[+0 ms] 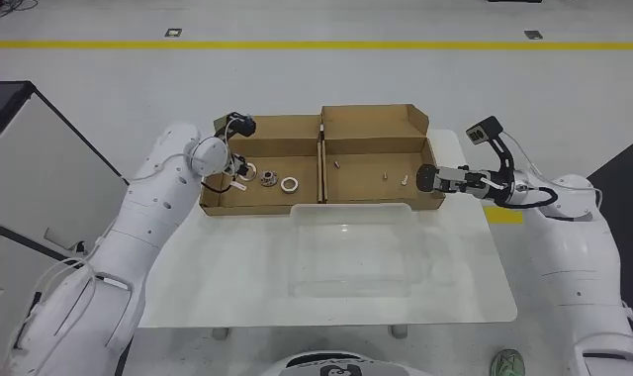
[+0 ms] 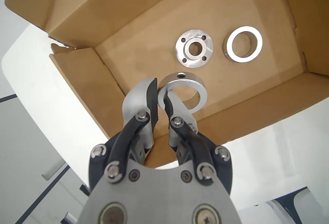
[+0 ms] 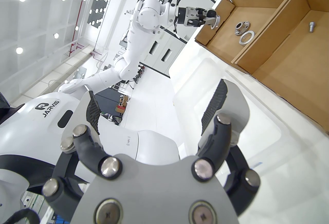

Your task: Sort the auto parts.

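My left gripper (image 2: 161, 97) is shut on the rim of a metal collar ring (image 2: 189, 82), held above the floor of the left cardboard box (image 2: 144, 37). Below it in that box lie a flanged hub (image 2: 194, 49) and a plain ring (image 2: 244, 44). From the top view the left gripper (image 1: 240, 175) is over the box's left end, with the hub (image 1: 268, 175) and the ring (image 1: 290, 185) beside it. My right gripper (image 3: 156, 104) is open and holds nothing; it hangs at the right box's outer end (image 1: 427, 178). Small bolts (image 1: 405, 178) lie in the right box (image 1: 376, 139).
A clear plastic tray (image 1: 351, 252) sits on the white table (image 1: 465, 277) in front of the two boxes. A low cardboard wall (image 1: 321, 168) divides the boxes. The right wrist view shows the left arm's gripper (image 3: 214, 20) with the collar ring, and one bolt (image 3: 311, 26).
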`<state>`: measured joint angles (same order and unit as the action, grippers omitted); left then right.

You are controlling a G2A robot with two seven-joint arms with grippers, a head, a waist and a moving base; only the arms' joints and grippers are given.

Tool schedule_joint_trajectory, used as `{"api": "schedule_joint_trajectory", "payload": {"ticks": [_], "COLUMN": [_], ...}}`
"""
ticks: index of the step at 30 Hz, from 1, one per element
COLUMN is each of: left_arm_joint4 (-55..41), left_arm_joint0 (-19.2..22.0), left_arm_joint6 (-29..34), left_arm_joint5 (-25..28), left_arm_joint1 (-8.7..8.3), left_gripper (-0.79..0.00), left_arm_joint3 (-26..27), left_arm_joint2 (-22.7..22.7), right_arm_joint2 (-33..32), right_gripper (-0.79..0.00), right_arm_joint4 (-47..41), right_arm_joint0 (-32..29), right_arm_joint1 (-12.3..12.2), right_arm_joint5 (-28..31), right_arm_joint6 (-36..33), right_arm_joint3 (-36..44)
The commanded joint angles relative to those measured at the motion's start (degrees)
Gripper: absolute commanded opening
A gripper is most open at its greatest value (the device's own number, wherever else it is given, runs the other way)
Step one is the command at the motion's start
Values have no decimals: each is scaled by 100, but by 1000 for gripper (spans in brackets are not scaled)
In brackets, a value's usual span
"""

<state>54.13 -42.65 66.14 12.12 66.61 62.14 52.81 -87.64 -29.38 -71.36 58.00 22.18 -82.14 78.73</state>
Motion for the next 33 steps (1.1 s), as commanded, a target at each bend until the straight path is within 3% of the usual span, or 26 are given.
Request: {"api": "schedule_joint_trajectory", "payload": {"ticks": [1,27,29,33], "left_arm_joint4": [-42,73,47,-11], "left_arm_joint0": [13,294,314,363], "left_arm_joint6": [-64,-576,-584,-597], "left_arm_joint5": [8,126,122,135], "left_arm_joint1": [19,337,361,399], "left_gripper": [-785,-785,-603,-348], "left_arm_joint3": [-100,-1368,-1426,-1539], "left_arm_joint2": [-25,-568,-586,-602], "right_arm_joint2": [0,0,0,0], "right_gripper": [0,0,0,0], "right_arm_joint4": [0,0,0,0], "right_arm_joint0": [0,0,0,0], "right_arm_joint1": [0,0,0,0], "right_arm_joint5": [0,0,0,0], "right_arm_joint6": [0,0,0,0], "right_arm_joint3": [0,0,0,0]}}
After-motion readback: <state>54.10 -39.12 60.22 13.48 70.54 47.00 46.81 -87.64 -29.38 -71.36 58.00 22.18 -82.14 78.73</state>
